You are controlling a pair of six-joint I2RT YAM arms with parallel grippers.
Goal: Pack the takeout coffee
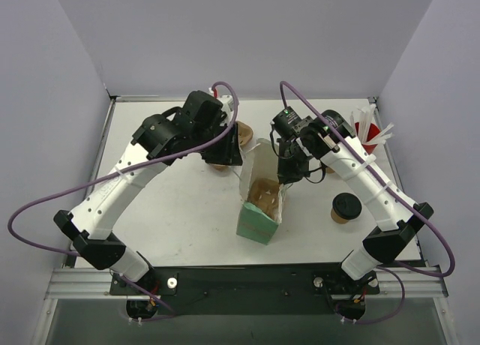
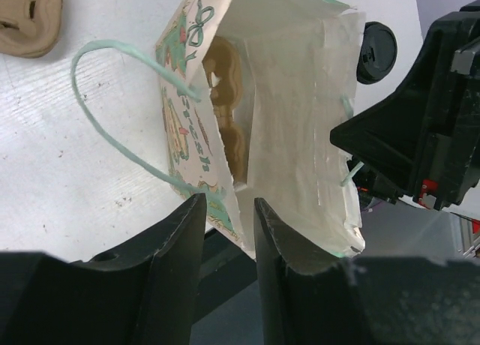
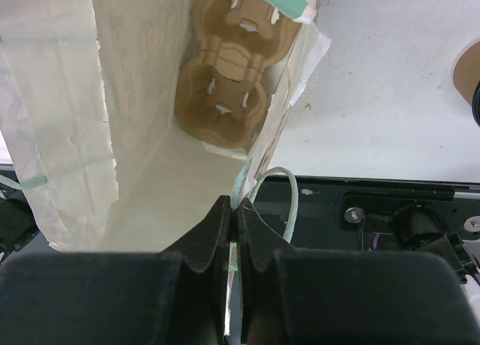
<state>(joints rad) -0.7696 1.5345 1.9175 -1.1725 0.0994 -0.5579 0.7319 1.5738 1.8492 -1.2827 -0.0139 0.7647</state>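
2 grippers tend the mouth of the paper bag [image 1: 255,223]. The right gripper [image 3: 234,210] is pinched tight on 1 side of the rim, just beside the green handle [image 3: 281,172], seemingly to keep the mouth pulled wide. The left gripper [image 2: 225,210] stands part-way apart at the opposite side, with the rim running loose between its jaws and nothing clamped.

Inside the bag lies 1 pulp carrier [image 3: 225,90], its wells facing the opening, likely there to seat a cup. The takeout coffee [image 1: 345,208], black-lidded, stands on the table [image 1: 187,210] to the bag's right, well apart from both grippers. Packing it is not yet done.
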